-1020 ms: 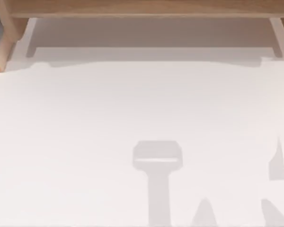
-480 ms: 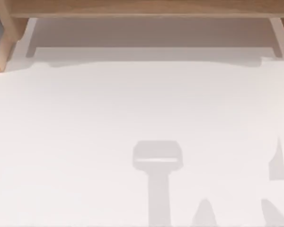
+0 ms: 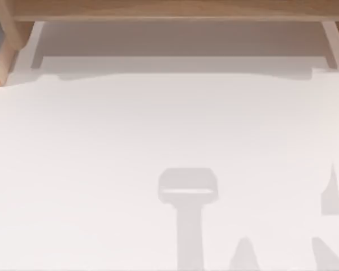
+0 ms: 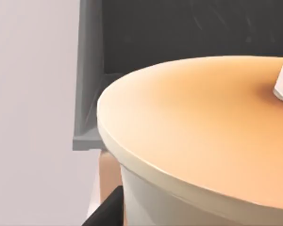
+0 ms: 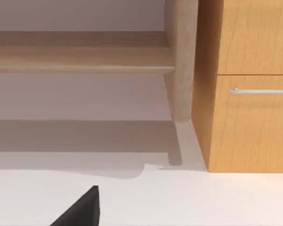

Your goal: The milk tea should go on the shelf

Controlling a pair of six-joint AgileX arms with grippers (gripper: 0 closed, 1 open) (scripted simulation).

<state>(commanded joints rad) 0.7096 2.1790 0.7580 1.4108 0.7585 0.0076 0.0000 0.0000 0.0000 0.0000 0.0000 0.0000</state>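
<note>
**Top view unchanged, cup close under left wrist**

Nothing has shifted since a second ago. Shelf spans the counter's 12 o'clock edge — milk tea sits right beneath the left wrist camera. Whether either claw is open, I cannot tell.

Shelf: long light-brown horizontal board running across, pale wall behind and beneath it. A rounded wooden upright meets the board's end and stands down on the white table. Touching or just beside the upright, a wooden cabinet with two drawer fronts, the lower one bearing a slim silver handle. Shadow under the board falls on the table. Dark tip of the right pincer at the near edge.
</note>
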